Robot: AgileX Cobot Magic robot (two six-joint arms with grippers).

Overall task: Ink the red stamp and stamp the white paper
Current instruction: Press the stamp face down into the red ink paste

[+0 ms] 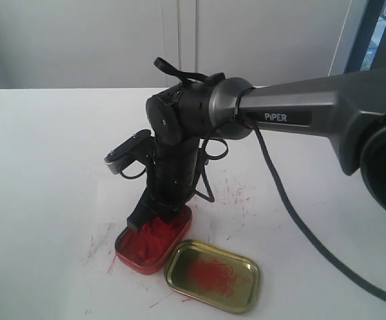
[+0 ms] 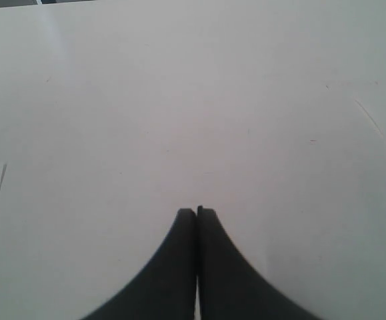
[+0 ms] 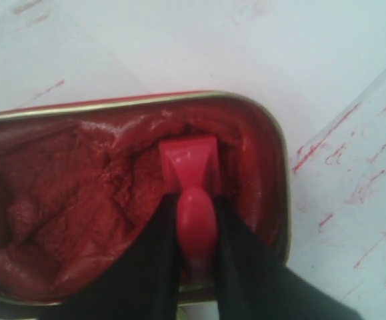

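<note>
The right gripper (image 3: pixel 196 208) is clamped narrow on the stubby handle of the red stamp (image 3: pixel 189 160). The stamp's flat base is sunk in the ink tin (image 1: pixel 133 260) near the counter's front edge. The white paper (image 1: pixel 236 200) spreads just beside the tin toward the far edge, so I'd guess 1 lift and a short carry. The left gripper (image 2: pixel 197 215), pinched together on nothing, hangs over bare counter.
</note>
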